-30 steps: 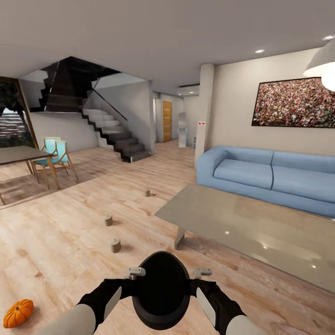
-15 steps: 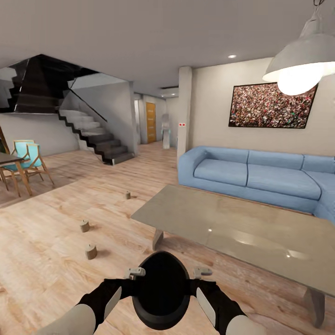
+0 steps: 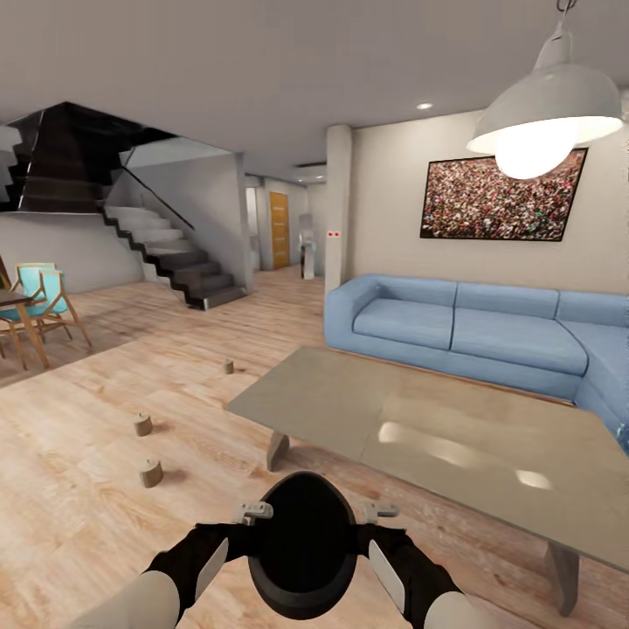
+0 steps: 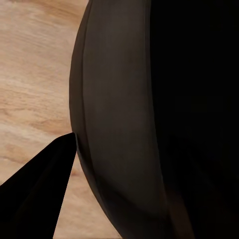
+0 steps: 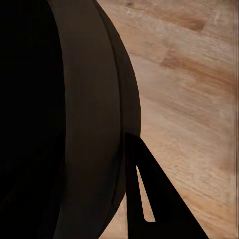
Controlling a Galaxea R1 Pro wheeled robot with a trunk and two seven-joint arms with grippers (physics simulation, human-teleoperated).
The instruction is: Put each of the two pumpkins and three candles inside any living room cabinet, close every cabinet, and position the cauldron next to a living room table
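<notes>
Head view worry first: big black cauldron (image 3: 302, 546) carried low in front, close to the near edge of the grey table (image 3: 419, 428). Could bump that edge on a turn and slip out, with just a squeeze from two sides as the hold. Could also roll over the three candles (image 3: 150, 473) on the wood floor (image 3: 79, 524), off to the left and well apart from the table.

Left tool (image 3: 254, 512) against the cauldron's left side, right tool (image 3: 379, 510) against its right side. Left wrist view: one dark finger (image 4: 40, 194) just beside the round wall. Cannot tell how wide open either tool is, or whether clamped on a rim or only pushing.
</notes>
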